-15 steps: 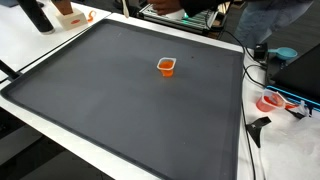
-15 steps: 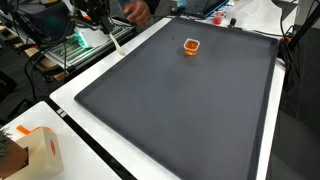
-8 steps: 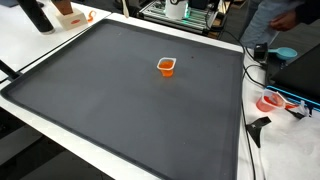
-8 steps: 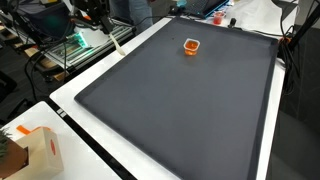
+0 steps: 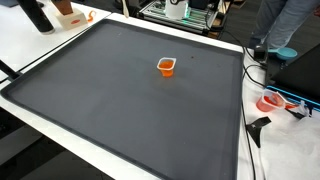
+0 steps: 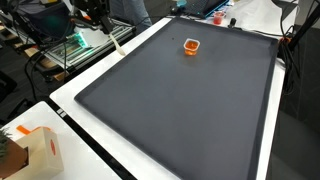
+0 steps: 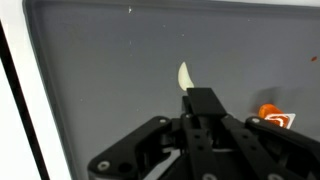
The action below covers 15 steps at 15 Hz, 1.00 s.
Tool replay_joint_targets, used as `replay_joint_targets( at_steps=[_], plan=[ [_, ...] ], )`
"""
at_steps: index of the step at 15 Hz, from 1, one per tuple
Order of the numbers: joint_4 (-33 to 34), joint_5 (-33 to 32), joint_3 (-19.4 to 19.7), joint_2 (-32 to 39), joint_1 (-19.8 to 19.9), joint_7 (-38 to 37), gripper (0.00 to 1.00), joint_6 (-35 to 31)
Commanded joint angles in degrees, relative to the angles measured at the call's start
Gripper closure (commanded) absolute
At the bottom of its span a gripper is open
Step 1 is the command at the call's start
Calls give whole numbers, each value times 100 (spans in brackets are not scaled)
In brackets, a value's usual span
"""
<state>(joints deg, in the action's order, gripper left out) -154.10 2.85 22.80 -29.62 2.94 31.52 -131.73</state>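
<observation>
In the wrist view my gripper (image 7: 203, 100) hangs above a dark grey mat (image 7: 100, 70), its two black fingers pressed together on a thin pale utensil. A small orange cup (image 7: 275, 118) stands on the mat to the right of the fingers, apart from them. The utensil's pale tip (image 7: 184, 75) shows just beyond the fingertips. The orange cup stands upright on the mat in both exterior views (image 5: 166, 67) (image 6: 190, 46). The gripper shows in the second of them.
The mat lies on a white table (image 5: 110, 150) with a white border (image 7: 30, 120). A cardboard box (image 6: 35, 150) stands at one corner. Cables and a red-and-white object (image 5: 272, 101) lie beside the mat. Equipment racks (image 6: 80, 40) and a person (image 5: 285, 25) are behind the table.
The person behind the table has moved along its far side. The orange cup has not moved.
</observation>
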Motion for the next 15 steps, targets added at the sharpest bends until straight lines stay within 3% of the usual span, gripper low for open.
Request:
replay_joint_targets(
  at_steps=[1,12,13,15],
  plan=[
    [8,72,-110,16,105,49,88,19],
    [8,72,-110,17,105,50,88,19],
    [8,72,-110,17,105,50,97,19],
    [59,315,-36,84,-168,372,97,-17]
  ],
)
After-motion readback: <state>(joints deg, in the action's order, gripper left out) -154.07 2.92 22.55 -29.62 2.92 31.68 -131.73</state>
